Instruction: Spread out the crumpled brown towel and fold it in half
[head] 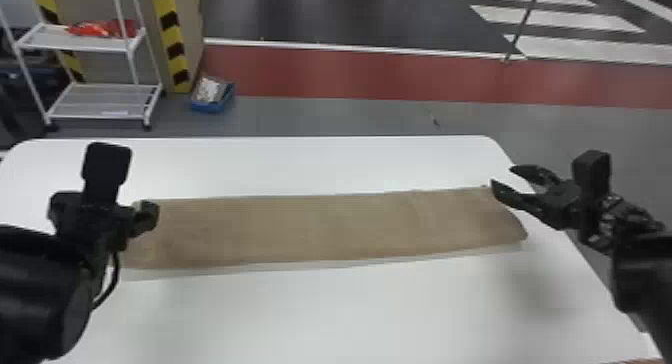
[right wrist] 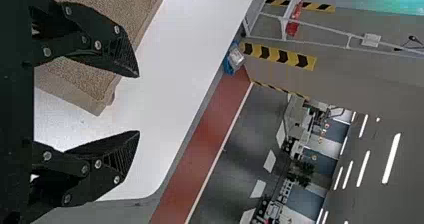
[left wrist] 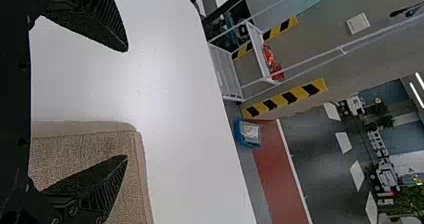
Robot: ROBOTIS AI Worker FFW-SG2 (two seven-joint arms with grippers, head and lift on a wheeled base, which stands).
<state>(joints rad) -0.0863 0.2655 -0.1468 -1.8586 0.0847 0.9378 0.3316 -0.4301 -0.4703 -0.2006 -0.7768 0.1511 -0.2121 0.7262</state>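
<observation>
Step in hand: prob. the close of the fold, judging from the towel [head: 325, 228], a long flat strip w/ layers visible at its edges. L claw [left wrist: 126, 104] was open, w/ no load, at the towel's left end; R claw [right wrist: 137, 104] was likewise open & unloaded, by the far right corner. If the fold was final, the next move called for lifting both away w/o snagging a layer; if not, for a light tug to square the edges.

The towel lay left to right across the surface [head: 325, 313]. Near side: a long, slightly bowed edge w/ a thin paler band alongside, lower layer or shadow (cannot tell which). Mid: brown, approx. smooth, w/ faint creases toward the right. Right end: slanted, w/ a paler layer jutting from under the upper one. Far side: a fairly straight long edge, apart from the surface's far rim.
</observation>
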